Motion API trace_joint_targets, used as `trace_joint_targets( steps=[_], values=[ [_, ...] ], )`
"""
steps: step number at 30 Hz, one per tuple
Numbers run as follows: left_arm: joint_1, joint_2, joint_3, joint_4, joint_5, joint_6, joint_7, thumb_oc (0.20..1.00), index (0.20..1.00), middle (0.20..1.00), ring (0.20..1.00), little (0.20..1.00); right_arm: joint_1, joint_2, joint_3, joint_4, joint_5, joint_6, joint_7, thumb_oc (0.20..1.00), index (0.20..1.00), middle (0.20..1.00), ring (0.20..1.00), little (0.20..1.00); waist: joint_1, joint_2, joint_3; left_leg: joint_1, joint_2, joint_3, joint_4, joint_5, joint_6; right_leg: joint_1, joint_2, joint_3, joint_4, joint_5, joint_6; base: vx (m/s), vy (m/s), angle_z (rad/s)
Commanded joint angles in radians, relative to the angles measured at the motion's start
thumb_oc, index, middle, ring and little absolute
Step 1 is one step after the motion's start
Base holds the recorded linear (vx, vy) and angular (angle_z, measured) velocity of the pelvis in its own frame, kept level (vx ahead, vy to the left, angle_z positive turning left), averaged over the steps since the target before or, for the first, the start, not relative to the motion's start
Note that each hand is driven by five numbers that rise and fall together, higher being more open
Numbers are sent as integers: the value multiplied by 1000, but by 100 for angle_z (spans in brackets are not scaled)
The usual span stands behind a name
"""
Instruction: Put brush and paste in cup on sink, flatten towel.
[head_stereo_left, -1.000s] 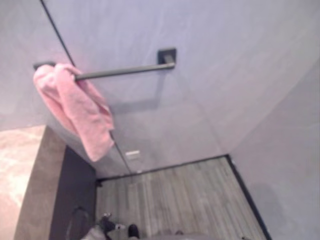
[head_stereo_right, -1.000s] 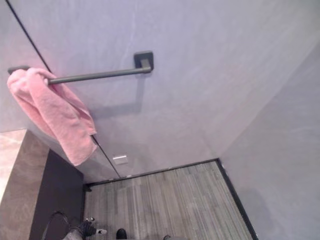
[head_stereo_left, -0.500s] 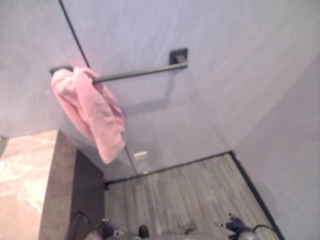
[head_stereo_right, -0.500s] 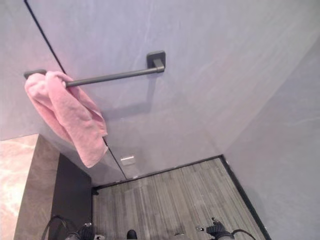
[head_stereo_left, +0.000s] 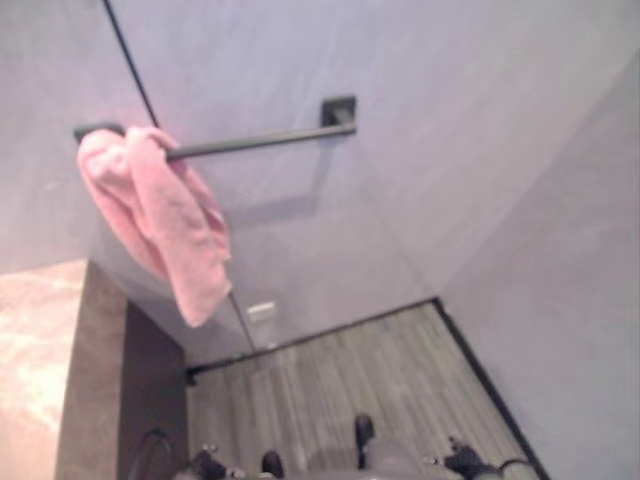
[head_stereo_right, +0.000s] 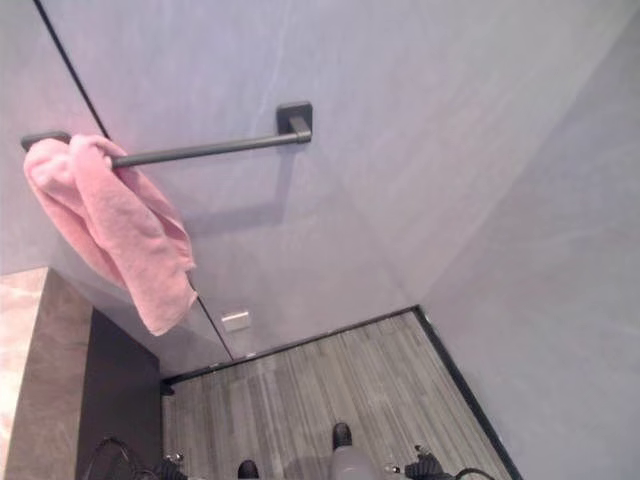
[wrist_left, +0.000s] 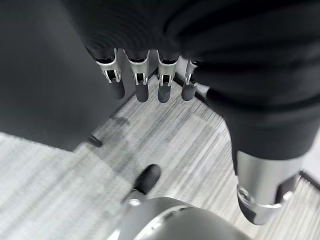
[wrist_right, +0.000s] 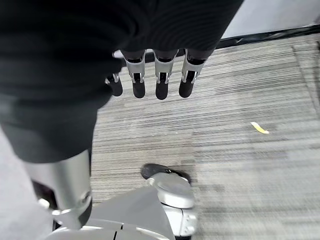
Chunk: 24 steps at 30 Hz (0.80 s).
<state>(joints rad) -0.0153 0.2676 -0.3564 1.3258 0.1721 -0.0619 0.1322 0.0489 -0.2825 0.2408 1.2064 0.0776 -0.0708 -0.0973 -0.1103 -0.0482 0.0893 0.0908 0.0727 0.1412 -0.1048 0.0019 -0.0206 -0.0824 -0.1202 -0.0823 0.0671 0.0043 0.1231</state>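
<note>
Pink towel (head_stereo_right: 110, 230) is bunched at 1 end of the dark wall rail (head_stereo_right: 200, 150) (not flattened); left hand (wrist_left: 145, 75) and right hand (wrist_right: 155, 75) hang down, fingers relaxed, holding nothing.

Towel (head_stereo_right: 110, 225) hangs bunched over the left end of the towel bar (head_stereo_right: 200, 150), which is fixed to the wall (head_stereo_right: 400, 120). Worktop (head_stereo_left: 40, 370) stands below and left of the towel, against that wall. Floor (head_stereo_right: 330, 380) lies right of the worktop, bounded by a side wall (head_stereo_right: 570, 300) at right.
</note>
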Motion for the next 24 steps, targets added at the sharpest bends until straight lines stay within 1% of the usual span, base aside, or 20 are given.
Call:
trace_joint_targets(
  steps=[1, 2, 3, 4, 5, 6, 7, 8, 11, 13, 15, 16, 17, 18, 19, 20, 21, 22, 23, 24],
  values=[
    [-30, 22, 10, -2, -23, -13, 18, 1000, 1000, 1000, 1000, 1000, -51, -49, 27, 7, -24, -29, -15, 1000, 1000, 1000, 1000, 1000, 4, 12, -11, 112, 43, -21, 62, -12, -52, -1, 39, -3, -30, 95, -2, 193, -322, 6],
    [-30, 20, 9, -7, -24, -14, 21, 1000, 1000, 1000, 1000, 1000, -57, -57, 28, -6, -21, -34, -19, 1000, 1000, 1000, 1000, 1000, 5, 14, -9, 98, 57, -23, 91, 7, -63, 6, 49, -8, -36, 88, -10, 81, -169, 5],
    [-30, 20, 9, -7, -24, -14, 21, 1000, 1000, 1000, 1000, 1000, -57, -57, 28, -6, -21, -34, -19, 1000, 1000, 1000, 1000, 1000, 4, 15, -9, 96, 57, -24, 92, 6, -64, 6, 49, -9, -36, 88, -10, 68, -226, 12],
    [-38, 23, 9, -21, -31, -17, 29, 1000, 1000, 1000, 1000, 1000, -70, -73, 27, -28, -6, -45, -31, 1000, 1000, 1000, 1000, 1000, 4, 13, 1, 64, 74, -27, 147, 33, -80, 19, 60, -16, -44, 76, -24, 55, -196, 10],
    [-43, 24, 11, -27, -33, -19, 32, 1000, 1000, 1000, 1000, 1000, -72, -79, 26, -45, 3, -50, -31, 1000, 1000, 1000, 1000, 1000, 3, 11, 6, 49, 80, -31, 178, 47, -87, 28, 64, -20, -49, 70, -32, 78, -258, 14],
    [-46, 25, 10, -35, -38, -20, 33, 1000, 1000, 1000, 1000, 1000, -70, -84, 26, -57, 10, -55, -31, 1000, 1000, 1000, 1000, 1000, 4, 8, 11, 34, 81, -35, 216, 64, -94, 40, 68, -26, -52, 65, -39, 37, -119, 7],
    [-46, 25, 10, -35, -38, -20, 33, 1000, 1000, 1000, 1000, 1000, -70, -84, 25, -57, 10, -55, -31, 1000, 1000, 1000, 1000, 1000, 3, 8, 11, 32, 82, -36, 218, 63, -94, 40, 68, -28, -53, 65, -39, 72, -194, 9],
    [-52, 34, 7, -51, -40, -24, 35, 1000, 1000, 1000, 1000, 1000, -71, -89, 35, -68, 11, -56, -26, 1000, 1000, 1000, 1000, 1000, 12, -1, 22, -2, 74, -49, 300, 91, -102, 61, 72, -31, -53, 57, -57, 72, -162, 11],
    [-53, 36, 5, -55, -43, -25, 35, 1000, 1000, 1000, 1000, 1000, -69, -89, 37, -65, 10, -56, -26, 1000, 1000, 1000, 1000, 1000, 13, -2, 25, -13, 70, -57, 321, 99, -103, 69, 73, -34, -55, 53, -61, 46, -78, 10],
    [-52, 36, -2, -65, -43, -29, 35, 1000, 1000, 1000, 1000, 1000, -68, -87, 39, -53, 9, -54, -24, 1000, 1000, 1000, 1000, 1000, 18, -2, 29, -23, 69, -56, 310, 110, -100, 87, 72, -39, -66, 47, -61, 66, -40, 0],
    [-50, 35, -7, -71, -43, -35, 36, 1000, 1000, 1000, 1000, 1000, -68, -88, 37, -42, 9, -51, -24, 1000, 1000, 1000, 1000, 1000, 21, 1, 18, -28, 82, -42, 204, 93, -93, 99, 60, -39, -82, 44, -46, 107, 53, 8],
    [-50, 29, -16, -70, -37, -38, 39, 1000, 1000, 1000, 1000, 1000, -68, -87, 33, -39, 8, -50, -28, 1000, 1000, 1000, 1000, 1000, 19, 3, 14, -48, 105, -17, 137, 96, -98, 107, 42, -42, -83, 37, -36, 105, 121, 0],
    [-52, 26, -24, -74, -35, -39, 37, 1000, 1000, 1000, 1000, 1000, -68, -88, 31, -39, 8, -51, -30, 1000, 1000, 1000, 1000, 1000, 14, 8, 14, -59, 119, 11, 106, 109, -104, 107, 35, -45, -81, 32, -31, 75, 103, 4],
    [-52, 26, -24, -74, -35, -39, 37, 1000, 1000, 1000, 1000, 1000, -68, -88, 31, -39, 8, -51, -30, 1000, 1000, 1000, 1000, 1000, 15, 8, 13, -57, 119, 12, 103, 110, -103, 107, 35, -44, -81, 31, -31, 32, 73, 11],
    [-51, 22, -29, -80, -34, -41, 40, 1000, 1000, 1000, 1000, 1000, -70, -89, 30, -38, 7, -52, -33, 1000, 1000, 1000, 1000, 1000, 16, 13, 16, -66, 124, 8, 98, 129, -107, 109, 33, -38, -81, 31, -28, 44, 70, 1],
    [-53, 20, -35, -82, -26, -42, 39, 1000, 1000, 1000, 1000, 1000, -75, -87, 30, -33, 8, -52, -33, 1000, 1000, 1000, 1000, 1000, 15, 22, 15, -49, 122, 11, 78, 123, -107, 109, 33, -28, -80, 29, -24, 63, 102, -14],
    [-51, 17, -39, -83, -24, -44, 40, 1000, 1000, 1000, 1000, 1000, -73, -85, 31, -33, 5, -54, -33, 1000, 1000, 1000, 1000, 1000, 14, 30, 12, -35, 121, 13, 61, 131, -111, 112, 36, -25, -83, 30, -21, 112, 160, -40],
    [-47, 12, -57, -96, -9, -49, 34, 1000, 1000, 1000, 1000, 1000, -72, -81, 33, -26, 0, -54, -33, 1000, 1000, 1000, 1000, 1000, 10, 45, -2, -2, 109, 20, 21, 110, -109, 116, 32, -15, -93, 35, -15, 106, 161, -32],
    [-46, 12, -63, -100, -5, -52, 34, 1000, 1000, 1000, 1000, 1000, -70, -79, 32, -23, -3, -54, -33, 1000, 1000, 1000, 1000, 1000, 10, 50, -7, 7, 102, 25, 17, 98, -107, 120, 28, -11, -99, 38, -13, 87, 129, -18],
    [-46, 12, -63, -100, -5, -52, 34, 1000, 1000, 1000, 1000, 1000, -70, -79, 32, -23, -3, -54, -33, 1000, 1000, 1000, 1000, 1000, 11, 50, -7, 9, 102, 26, 17, 97, -107, 120, 28, -10, -99, 39, -13, 37, 88, 6]
  ],
)
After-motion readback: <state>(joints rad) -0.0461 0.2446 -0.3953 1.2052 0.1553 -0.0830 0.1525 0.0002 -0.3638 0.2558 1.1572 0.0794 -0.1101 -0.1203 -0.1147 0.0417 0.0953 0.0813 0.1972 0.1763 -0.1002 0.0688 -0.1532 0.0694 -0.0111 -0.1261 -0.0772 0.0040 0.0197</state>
